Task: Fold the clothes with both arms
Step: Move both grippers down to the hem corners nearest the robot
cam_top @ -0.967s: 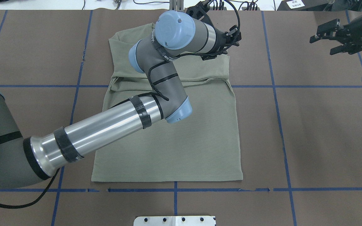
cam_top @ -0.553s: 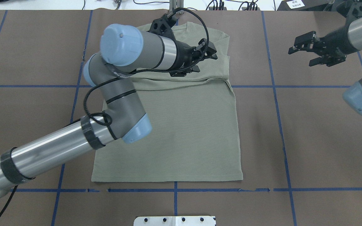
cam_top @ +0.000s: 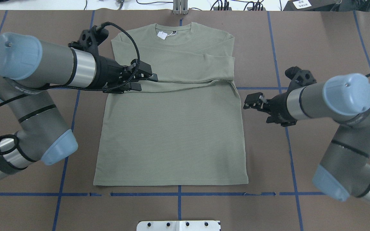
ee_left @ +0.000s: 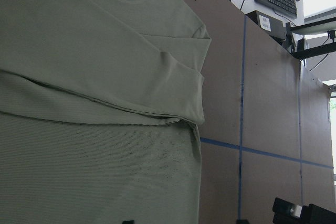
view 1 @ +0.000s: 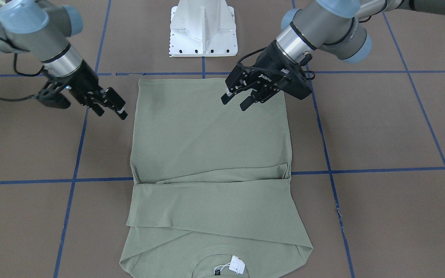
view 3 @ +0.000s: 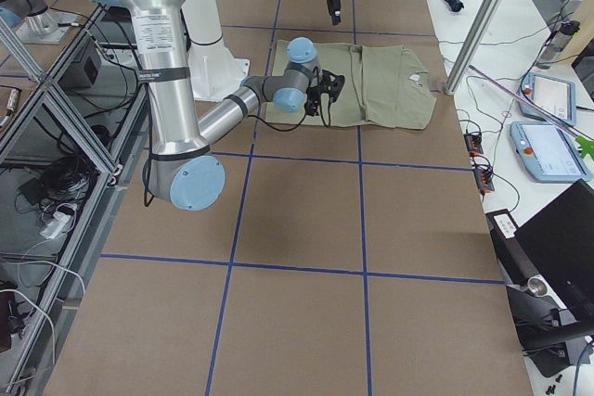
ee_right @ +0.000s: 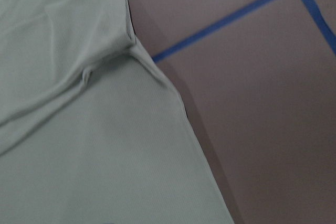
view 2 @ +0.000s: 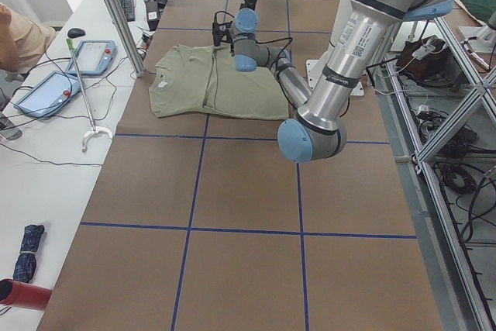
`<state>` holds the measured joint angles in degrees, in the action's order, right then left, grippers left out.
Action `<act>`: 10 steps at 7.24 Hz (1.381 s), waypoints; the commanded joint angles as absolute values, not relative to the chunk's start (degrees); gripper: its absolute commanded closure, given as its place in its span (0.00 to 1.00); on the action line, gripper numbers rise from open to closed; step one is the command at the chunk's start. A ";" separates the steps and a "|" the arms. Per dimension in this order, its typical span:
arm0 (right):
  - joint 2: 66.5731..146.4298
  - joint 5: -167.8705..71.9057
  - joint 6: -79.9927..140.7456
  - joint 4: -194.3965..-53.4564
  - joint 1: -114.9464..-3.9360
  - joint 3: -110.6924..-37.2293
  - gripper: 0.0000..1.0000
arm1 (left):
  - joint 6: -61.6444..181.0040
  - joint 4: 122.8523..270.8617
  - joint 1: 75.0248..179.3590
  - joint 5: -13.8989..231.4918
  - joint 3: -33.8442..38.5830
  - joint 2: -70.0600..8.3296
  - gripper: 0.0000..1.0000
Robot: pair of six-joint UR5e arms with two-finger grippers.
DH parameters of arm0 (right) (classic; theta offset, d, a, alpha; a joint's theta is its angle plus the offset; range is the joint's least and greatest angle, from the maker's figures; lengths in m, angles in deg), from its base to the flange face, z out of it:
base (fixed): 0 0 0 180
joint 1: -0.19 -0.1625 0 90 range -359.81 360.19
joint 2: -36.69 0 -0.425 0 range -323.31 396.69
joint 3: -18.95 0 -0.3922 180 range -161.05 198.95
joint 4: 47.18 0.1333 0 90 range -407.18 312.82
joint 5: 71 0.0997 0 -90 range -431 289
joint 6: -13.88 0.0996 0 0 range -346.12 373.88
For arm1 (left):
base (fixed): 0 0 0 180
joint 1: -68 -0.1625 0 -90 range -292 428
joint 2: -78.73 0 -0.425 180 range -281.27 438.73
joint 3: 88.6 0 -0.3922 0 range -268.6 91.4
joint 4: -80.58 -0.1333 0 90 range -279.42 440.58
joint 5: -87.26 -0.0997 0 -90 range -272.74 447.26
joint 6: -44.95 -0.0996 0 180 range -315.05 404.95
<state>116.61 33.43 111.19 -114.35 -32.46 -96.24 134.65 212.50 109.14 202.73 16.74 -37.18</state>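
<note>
While wrist views show shirt (ee_right: 79,129) on table (ee_right: 252,103), front shows left gripper (view 1: 234,103), right gripper (view 1: 111,113) jaws apart | brown table, blue tape (view 1: 361,170) grid

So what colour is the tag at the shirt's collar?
White; the tag shows best in the front-facing view.

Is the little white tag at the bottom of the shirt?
No, the white tag lies by the collar of the shirt, at the end opposite the hem.
</note>
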 commanded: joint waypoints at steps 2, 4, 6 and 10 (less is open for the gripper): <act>116.85 12.62 130.44 -129.18 -10.40 -103.92 0.04 | 131.18 211.18 109.22 204.93 21.97 -27.28 0.28; 121.85 5.31 134.53 -129.27 -3.35 -103.49 0.07 | 131.17 210.92 109.39 207.14 21.53 -27.09 0.28; 121.42 5.11 134.72 -129.18 -3.33 -102.52 0.09 | 131.26 211.09 109.22 206.27 21.53 -26.21 0.27; 120.37 5.02 134.72 -128.75 -3.33 -99.98 0.12 | 131.26 211.10 108.95 206.27 21.26 -26.30 0.27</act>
<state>120.50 5.04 134.73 -129.06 -3.29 -101.33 131.26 211.07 109.02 206.27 21.32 -26.32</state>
